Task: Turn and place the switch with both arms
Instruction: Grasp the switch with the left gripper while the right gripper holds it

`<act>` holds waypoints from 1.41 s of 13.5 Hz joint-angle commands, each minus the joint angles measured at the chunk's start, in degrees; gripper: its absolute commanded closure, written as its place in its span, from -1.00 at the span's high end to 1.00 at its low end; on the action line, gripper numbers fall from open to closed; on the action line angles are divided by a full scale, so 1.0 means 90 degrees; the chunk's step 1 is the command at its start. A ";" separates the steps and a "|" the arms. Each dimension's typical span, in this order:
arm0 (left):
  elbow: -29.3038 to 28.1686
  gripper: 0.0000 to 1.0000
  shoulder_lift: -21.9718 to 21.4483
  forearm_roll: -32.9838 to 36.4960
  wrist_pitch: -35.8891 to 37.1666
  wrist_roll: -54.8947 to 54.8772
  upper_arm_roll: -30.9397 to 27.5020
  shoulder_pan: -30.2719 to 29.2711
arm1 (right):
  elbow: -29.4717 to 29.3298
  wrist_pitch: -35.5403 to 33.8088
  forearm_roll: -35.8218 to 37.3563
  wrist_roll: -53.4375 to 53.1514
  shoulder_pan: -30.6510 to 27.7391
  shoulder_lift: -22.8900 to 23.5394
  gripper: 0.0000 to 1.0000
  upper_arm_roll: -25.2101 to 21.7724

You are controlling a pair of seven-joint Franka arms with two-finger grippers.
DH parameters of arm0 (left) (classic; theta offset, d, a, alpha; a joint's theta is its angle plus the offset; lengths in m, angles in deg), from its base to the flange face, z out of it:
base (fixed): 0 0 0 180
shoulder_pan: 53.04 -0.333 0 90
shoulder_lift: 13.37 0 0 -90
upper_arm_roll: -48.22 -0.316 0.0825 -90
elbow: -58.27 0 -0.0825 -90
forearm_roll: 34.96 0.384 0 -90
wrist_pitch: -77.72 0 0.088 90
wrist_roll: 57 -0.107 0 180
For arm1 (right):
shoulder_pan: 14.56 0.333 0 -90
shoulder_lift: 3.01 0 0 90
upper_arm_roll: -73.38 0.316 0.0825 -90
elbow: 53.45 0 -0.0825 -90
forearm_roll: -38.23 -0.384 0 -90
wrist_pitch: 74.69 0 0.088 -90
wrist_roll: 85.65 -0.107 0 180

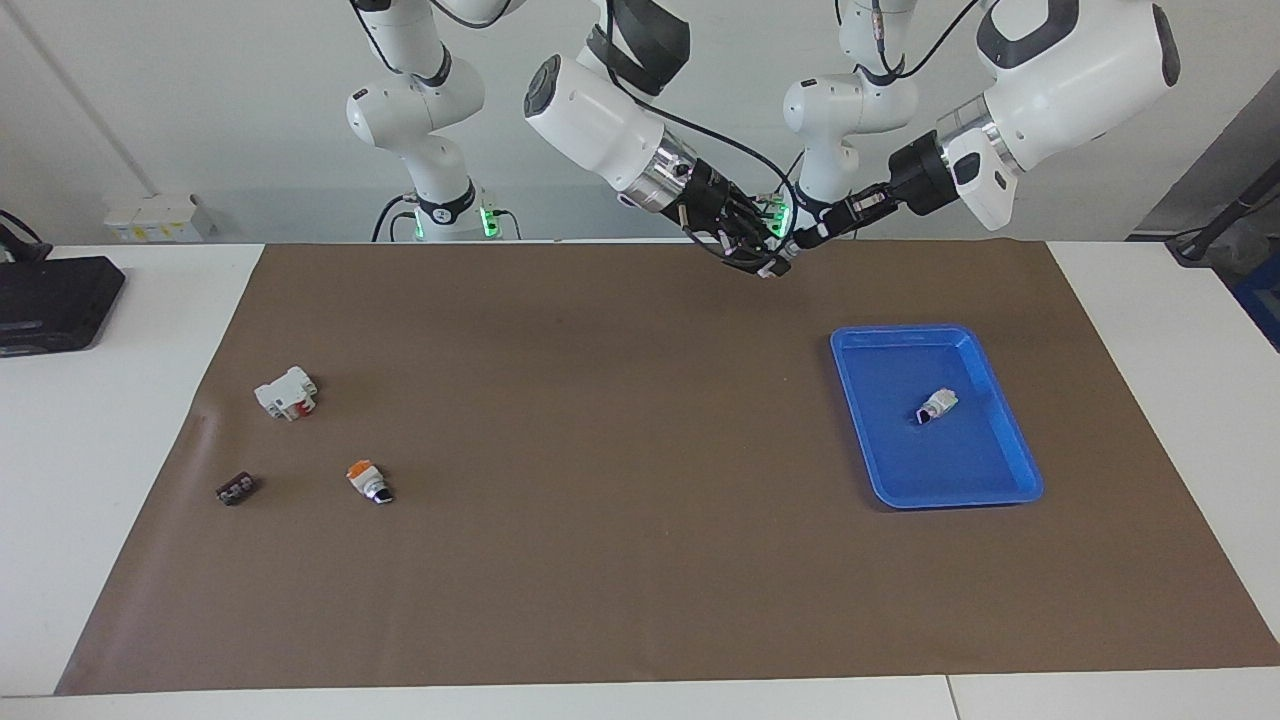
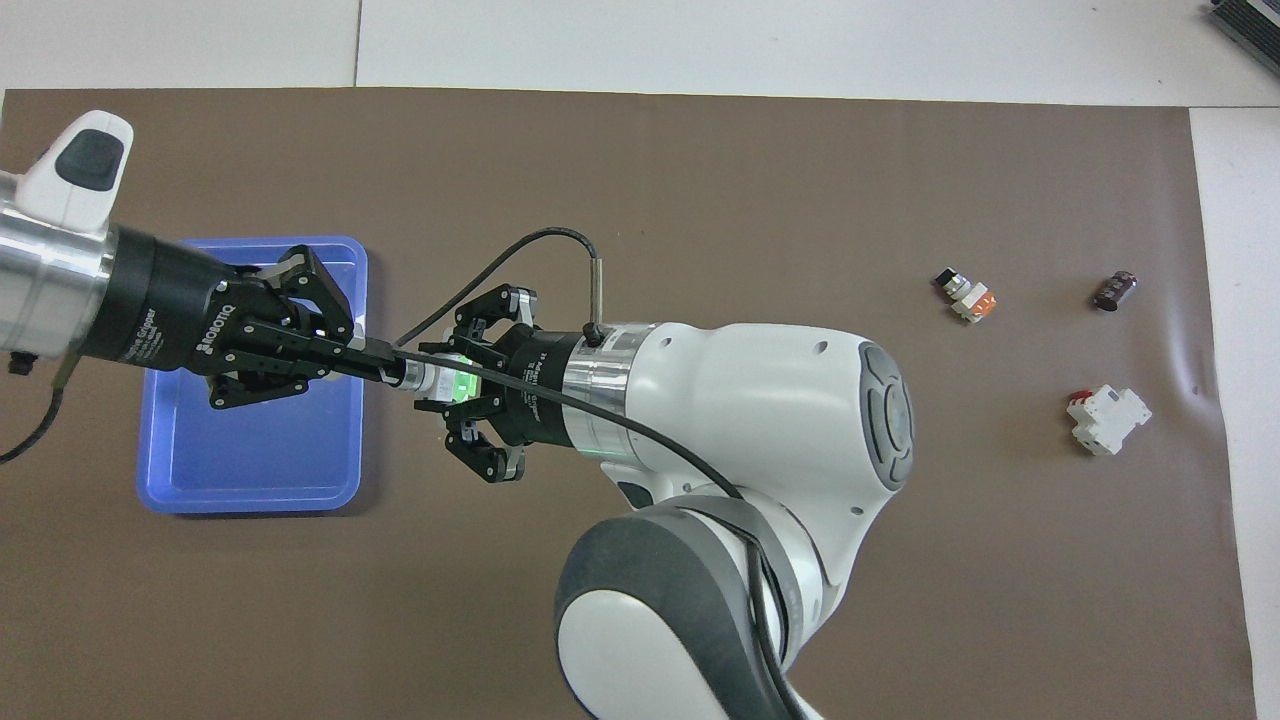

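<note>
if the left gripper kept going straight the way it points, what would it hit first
Most likely the right gripper: the left gripper points straight at it, both shut on the switch held up between them.

I get bright, even light from above on both feeds, with no glare on the brown mat [image 1: 600, 450]. Shadows are soft and short: a faint one hugs the blue tray [image 1: 1035, 490], small smudges lie beside the parts. Focus holds across the worktop [image 1: 100, 450]; the right arm [image 2: 740, 400] looms large.
</note>
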 commanded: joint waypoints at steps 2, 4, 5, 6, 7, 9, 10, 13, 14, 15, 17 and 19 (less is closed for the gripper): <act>-0.0189 -1.00 -0.0218 -0.0169 -0.0054 0.1729 0.0040 0.0079 | -0.0071 0.0030 0.0073 0.0105 0.0005 0.0053 -1.00 0.0031; -0.0179 -1.00 -0.0218 -0.0159 -0.0122 0.2860 0.0040 0.0088 | -0.0071 0.0030 0.0073 0.0105 0.0005 0.0053 -1.00 0.0031; -0.0179 -1.00 -0.0208 -0.0139 -0.0190 0.3504 0.0050 0.0127 | -0.0071 0.0030 0.0073 0.0105 0.0005 0.0053 -1.00 0.0031; -0.0189 -1.00 -0.0227 -0.0110 -0.0239 0.4129 0.0040 0.0205 | -0.0071 0.0030 0.0073 0.0105 0.0005 0.0053 -1.00 0.0031; -0.0189 -1.00 -0.0228 -0.0042 -0.0278 0.4687 0.0040 0.0225 | -0.0071 0.0030 0.0073 0.0105 0.0005 0.0053 -1.00 0.0031; -0.0199 -1.00 -0.0237 0.0036 -0.0347 0.5402 0.0040 0.0225 | -0.0071 0.0030 0.0073 0.0105 0.0005 0.0053 -1.00 0.0031; -0.0209 -1.00 -0.0237 0.0066 -0.0405 0.5753 0.0030 0.0216 | -0.0071 0.0020 0.0073 0.0105 0.0005 0.0053 -1.00 0.0031; -0.0228 -1.00 -0.0237 0.0377 -0.0629 0.6896 0.0040 0.0215 | -0.0071 0.0020 0.0073 0.0105 0.0005 0.0053 -1.00 0.0031; -0.0267 -1.00 -0.0237 0.0456 -0.0775 0.7247 0.0040 0.0215 | -0.0071 0.0020 0.0073 0.0105 0.0005 0.0053 -1.00 0.0031; -0.0316 -1.00 -0.0247 0.0495 -0.0912 0.7618 0.0030 0.0206 | -0.0071 0.0020 0.0073 0.0105 0.0005 0.0053 -1.00 0.0031; -0.0442 -1.00 -0.0286 0.0534 -0.1079 0.8341 0.0021 0.0099 | -0.0071 0.0020 0.0073 0.0105 0.0005 0.0053 -1.00 0.0031; -0.0511 -1.00 -0.0296 0.0651 -0.1273 0.8889 0.0001 0.0079 | -0.0071 0.0011 0.0073 0.0105 0.0005 0.0053 -1.00 0.0031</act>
